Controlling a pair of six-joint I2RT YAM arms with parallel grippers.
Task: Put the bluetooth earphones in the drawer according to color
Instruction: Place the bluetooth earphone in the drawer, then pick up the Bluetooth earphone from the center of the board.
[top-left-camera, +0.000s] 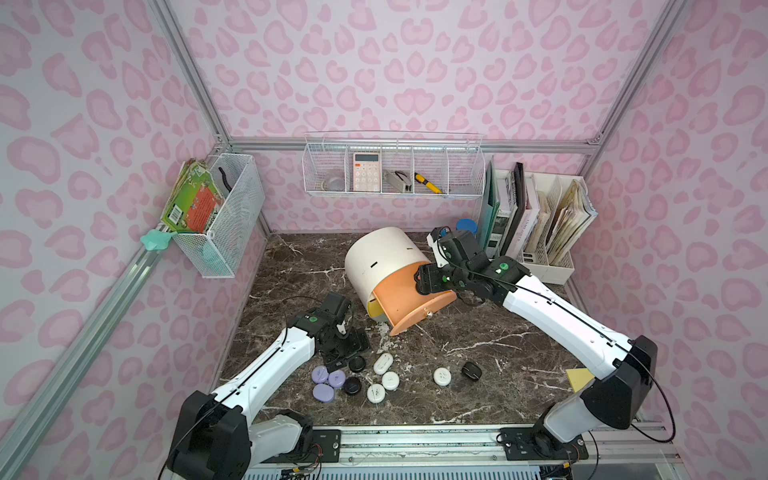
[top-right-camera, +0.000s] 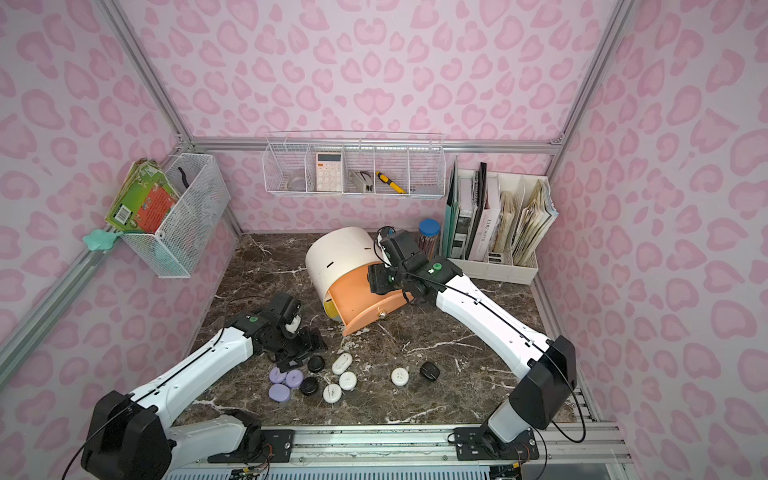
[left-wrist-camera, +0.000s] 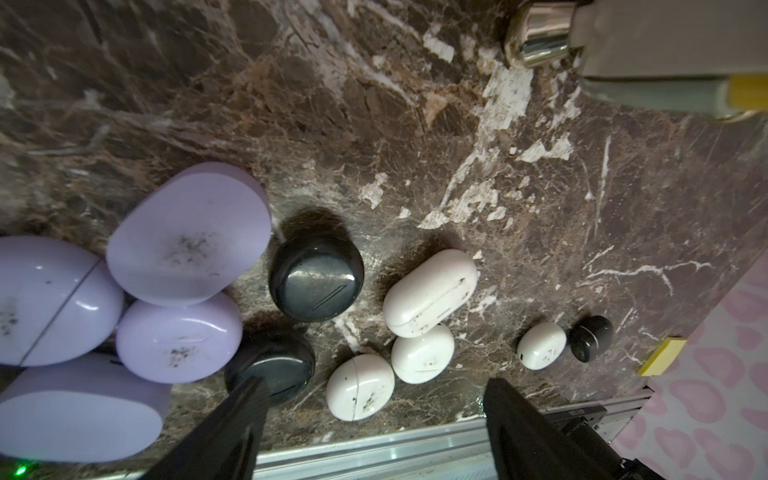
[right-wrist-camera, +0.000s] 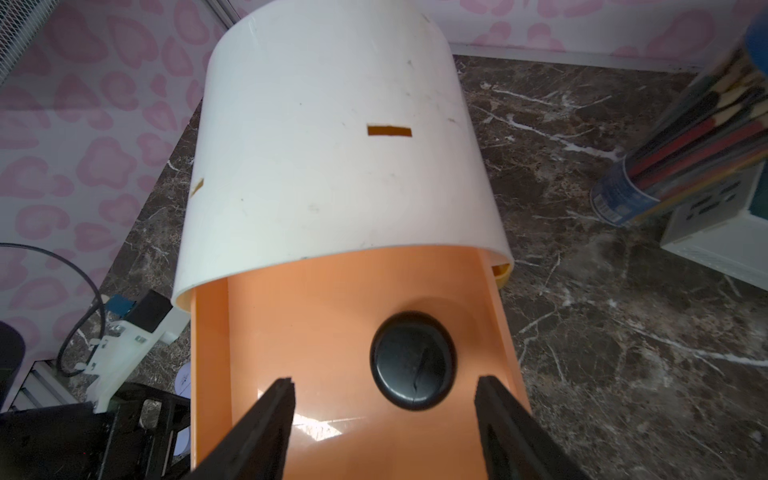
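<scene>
Your right gripper (right-wrist-camera: 386, 381) hangs with its jaws spread over the pulled-out peach-orange drawer (right-wrist-camera: 316, 332), holding nothing. One black case (right-wrist-camera: 412, 360) lies on the drawer floor, touching neither side wall. That drawer juts from the white cabinet (top-left-camera: 374, 257) at the back middle of the counter (top-left-camera: 478, 345). Your left gripper (left-wrist-camera: 374, 383) is spread and empty at the front-left cluster: four lavender cases (left-wrist-camera: 183, 249) touching, two black cases (left-wrist-camera: 316, 278), three white cases (left-wrist-camera: 430, 293). A lone white case (top-left-camera: 442, 376) and lone black case (top-left-camera: 471, 370) sit near the front edge's middle, with bare counter around them.
</scene>
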